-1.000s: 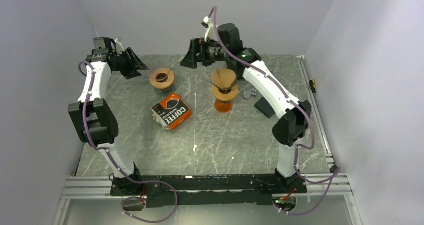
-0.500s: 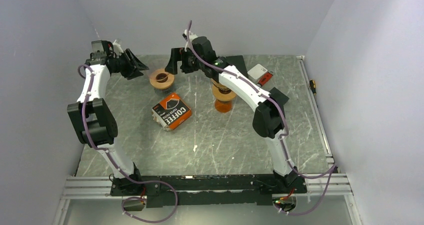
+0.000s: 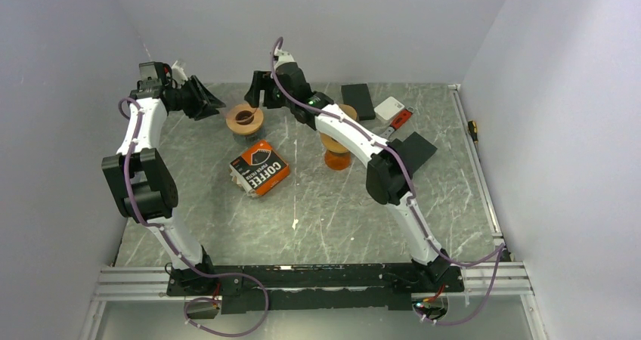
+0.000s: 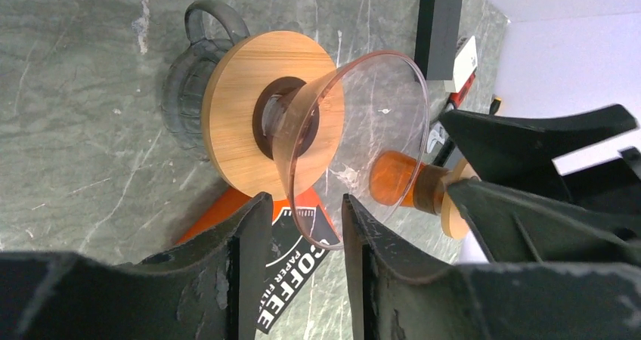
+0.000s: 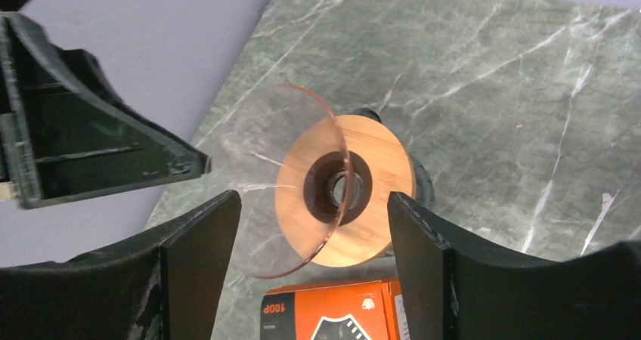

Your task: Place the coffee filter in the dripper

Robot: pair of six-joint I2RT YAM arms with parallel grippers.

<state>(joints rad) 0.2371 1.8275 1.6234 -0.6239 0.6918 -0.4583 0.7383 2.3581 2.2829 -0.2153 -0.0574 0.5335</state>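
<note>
We count two drippers, one filter box and two arms. The first is a clear glass dripper [image 4: 363, 121] with a wooden collar. It stands on a dark carafe [image 4: 181, 91] at the far left of the marble table [image 3: 340, 219]. The second dripper [image 3: 336, 157], on an orange base, stands to its right, and the right arm crosses in front of it. The brown coffee filter [image 3: 350, 112] sits in this one, and only its edge shows. The orange filter box [image 3: 259, 168] lies in front of both drippers. At the back are one black box [image 3: 357, 100] and one white device [image 3: 391, 109].

The left gripper [image 4: 304, 204] reaches in from the left with its fingers partly spread and the glass rim between them. We cannot tell if they touch it. The right gripper [image 5: 311, 200] bends over from the right, spread wide and holding nothing, and faces the same dripper.
</note>
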